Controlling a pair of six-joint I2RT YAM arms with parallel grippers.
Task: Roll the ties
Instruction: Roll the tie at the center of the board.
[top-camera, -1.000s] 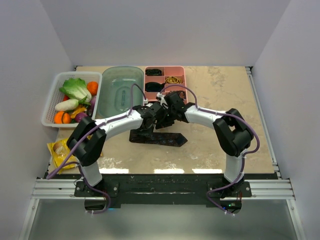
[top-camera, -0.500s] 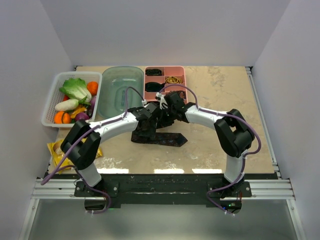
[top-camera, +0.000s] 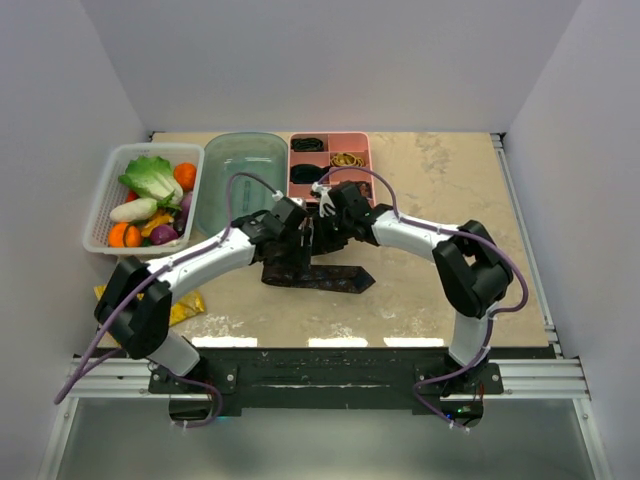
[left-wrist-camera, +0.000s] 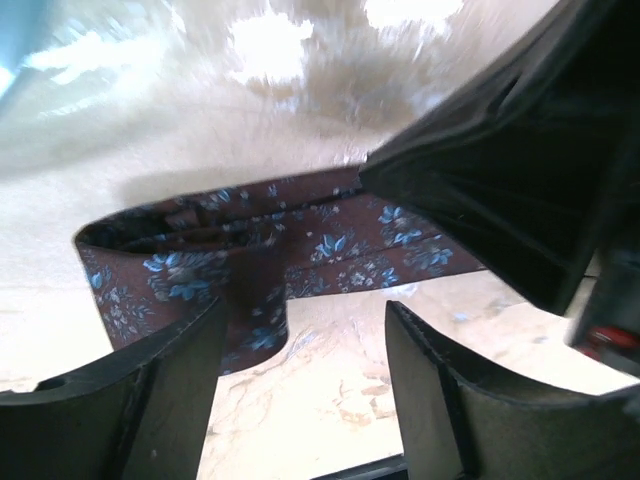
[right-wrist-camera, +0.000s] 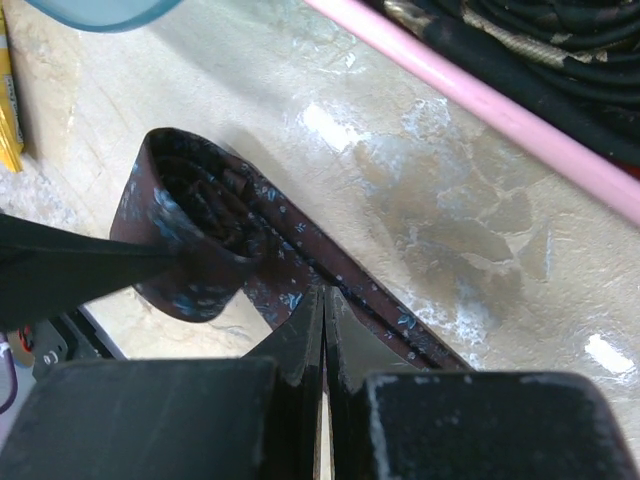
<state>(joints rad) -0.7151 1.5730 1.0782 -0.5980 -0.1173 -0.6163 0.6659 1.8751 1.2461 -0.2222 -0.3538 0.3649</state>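
Note:
A brown-maroon tie (top-camera: 318, 277) with small blue flowers lies on the marble table, its left end curled into a loose roll (right-wrist-camera: 190, 235). The flat strip (left-wrist-camera: 350, 250) runs rightward from the roll. My left gripper (left-wrist-camera: 305, 335) is open just in front of the roll, with bare table between its fingers (left-wrist-camera: 160, 395). Its fingers are raised clear of the roll. My right gripper (right-wrist-camera: 323, 297) is shut, its tips above the flat strip beside the roll. Seen from above, both grippers (top-camera: 292, 243) (top-camera: 322, 234) meet over the tie's left part.
A pink compartment tray (top-camera: 366, 150) holding dark coiled items (top-camera: 306, 173) stands behind the grippers, its rim (right-wrist-camera: 480, 100) close to the right wrist. A teal bin (top-camera: 240, 180), a white basket (top-camera: 104, 205) of vegetables and a yellow packet (top-camera: 187, 306) are on the left.
My left gripper has opened wider, and the left arm's elbow has swung out to the left and nearer. The right arm and the tie have stayed in place.

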